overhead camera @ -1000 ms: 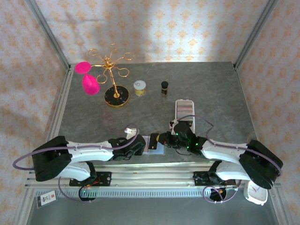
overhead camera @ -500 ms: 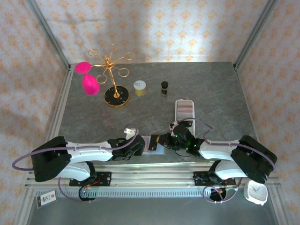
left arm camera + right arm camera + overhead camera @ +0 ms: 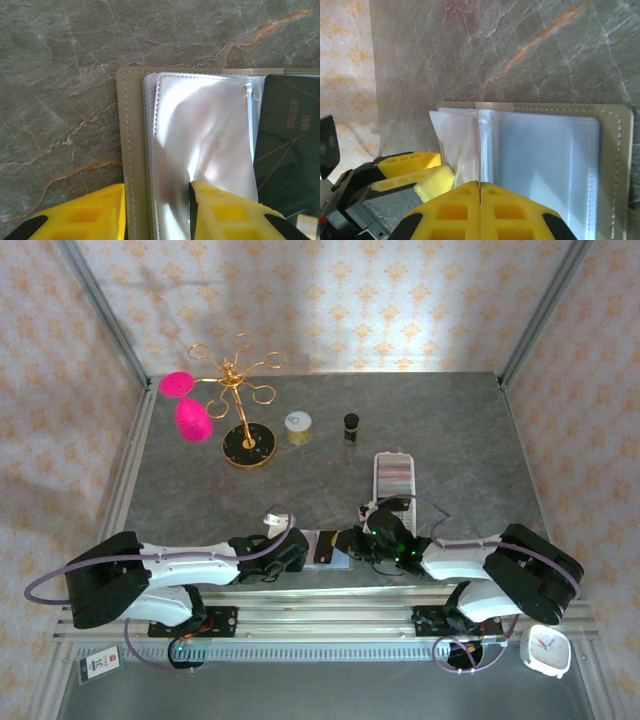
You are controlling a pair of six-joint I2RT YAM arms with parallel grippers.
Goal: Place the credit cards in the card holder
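The left gripper (image 3: pixel 157 202) has its yellow jaws partway apart, resting across the left cover edge and clear plastic sleeves (image 3: pixel 200 125) of the open grey-green fold-over card holder (image 3: pixel 131 150), which lies on the grey marbled table (image 3: pixel 60 75) under its tips. Just right of them stands a dark, gold-marked credit card (image 3: pixel 287 145), pinched edge-on between the closed jaws of the right gripper (image 3: pixel 480 195) over the holder's fold.

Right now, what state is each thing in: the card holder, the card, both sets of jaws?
Card holder: open on the table, clear sleeves showing.
Dark card: gripped in the right jaws, at the sleeves.
Left gripper: jaws partway open across the card holder's edge.
Right gripper: jaws shut on the dark card.
Gold stand: upright.
Small bottle: upright.
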